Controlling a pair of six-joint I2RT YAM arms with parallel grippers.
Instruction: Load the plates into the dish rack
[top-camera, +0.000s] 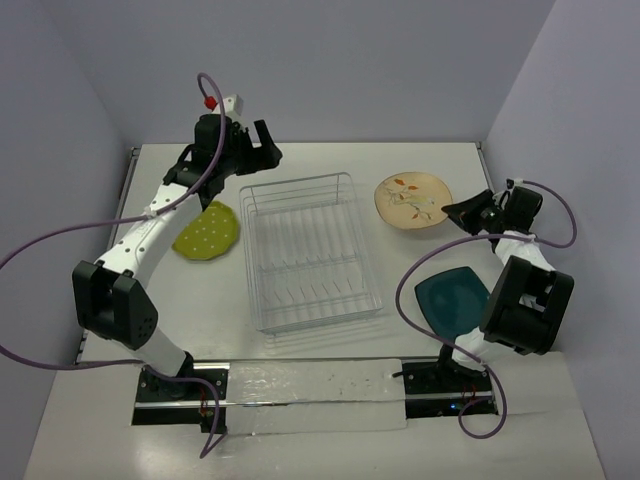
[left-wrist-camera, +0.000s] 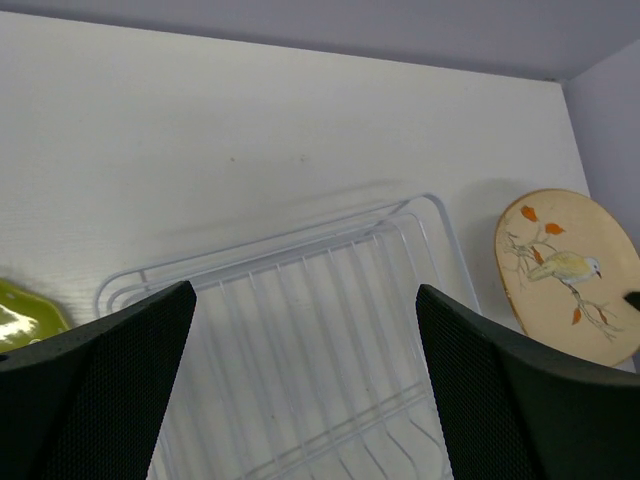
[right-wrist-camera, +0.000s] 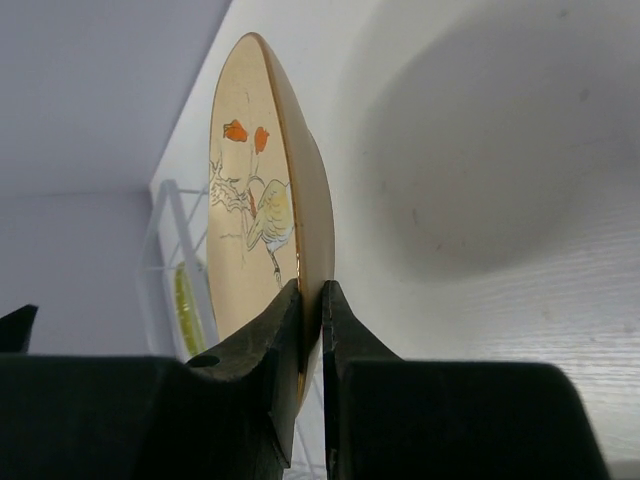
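- While the right gripper (right-wrist-camera: 310, 295) is pressed together on the rim of the beige plate (right-wrist-camera: 255, 195), one finger lies on the painted face and the other on the underside, so only a narrow strip of edge is held.
- That plate sits near the far right of the surface (top-camera: 320, 160), just beside the far right corner of the dish rack (top-camera: 296, 183). I cannot tell whether it has cleared the surface.
- It looks stiff and glazed, probably ceramic, so heavy for an edge pinch and slippery. It may pivot between the pads and could chip against the wire.
- The rim is the only sensible place to hold it. I judge it should be carried on edge, so that its lower rim drops between the tines.
- The left gripper (left-wrist-camera: 305, 295) is spread wide and empty, hovering above the rack's far left corner.
- The yellow-green plate (top-camera: 208, 232) lies flat just left of the rack, partly under the left arm.
- The dark teal plate (top-camera: 452, 298) lies to the right of the rack, partly hidden by the right arm.
- Both lie flat, leaving little room under the rim for a finger.
- No plate stands in the rack yet.
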